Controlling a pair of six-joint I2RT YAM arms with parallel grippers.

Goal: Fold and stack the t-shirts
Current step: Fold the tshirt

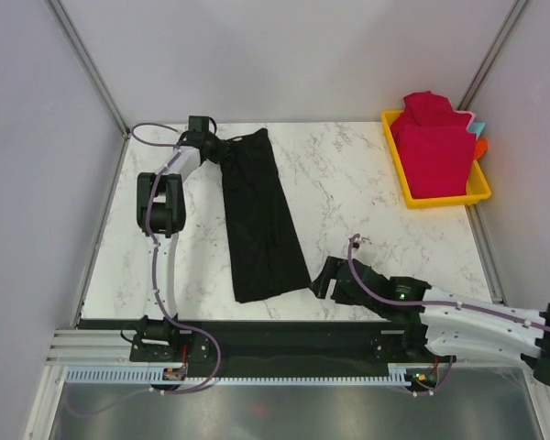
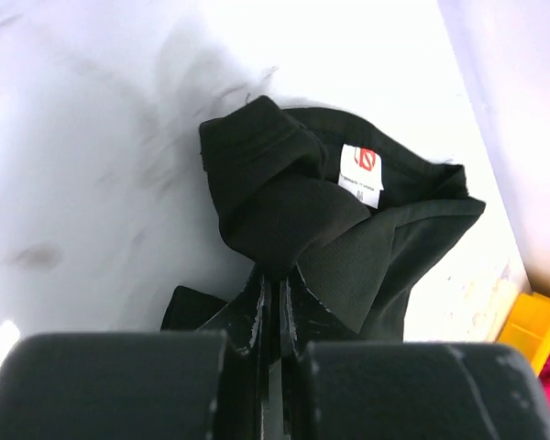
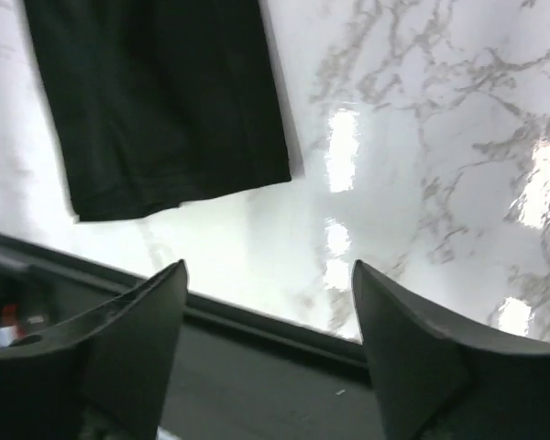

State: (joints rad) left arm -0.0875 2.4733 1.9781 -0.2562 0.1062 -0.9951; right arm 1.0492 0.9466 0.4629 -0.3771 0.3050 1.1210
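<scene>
White marble-pattern surface [image 1: 348, 202], boxed in by plain pale walls [image 1: 284, 55] on three sides, with metal framing in the corners. A black rail [image 1: 284, 335] runs along the near edge where the arm bases sit.

The black t-shirt [image 1: 261, 220] is folded into a long narrow strip. It runs from the far edge almost to the near rail, left of centre and slightly skewed. The collar end is far, the hem end near.

Left gripper [image 1: 222, 147] is at the far-left, its jaws pinched tight on bunched cloth at the collar end. The left wrist view confirms fabric clamped between the fingers [image 2: 257, 307].

Right gripper [image 1: 321, 280] is low over the surface just beside the shirt's near-right hem corner, jaws spread wide and holding nothing. In the right wrist view the hem corner [image 3: 280, 174] lies flat and apart from the fingers.

The crimson t-shirts [image 1: 433, 147] are piled in the yellow tray [image 1: 445, 197] at the far-right corner, against the wall and well apart from the black one.

Open room: a broad bare marble stretch between the strip and the tray, and a narrower lane left of the strip, where the left arm lies.

Writing: a white neck label [image 2: 360, 174] with a small red logo. The print under it is too small to read.
</scene>
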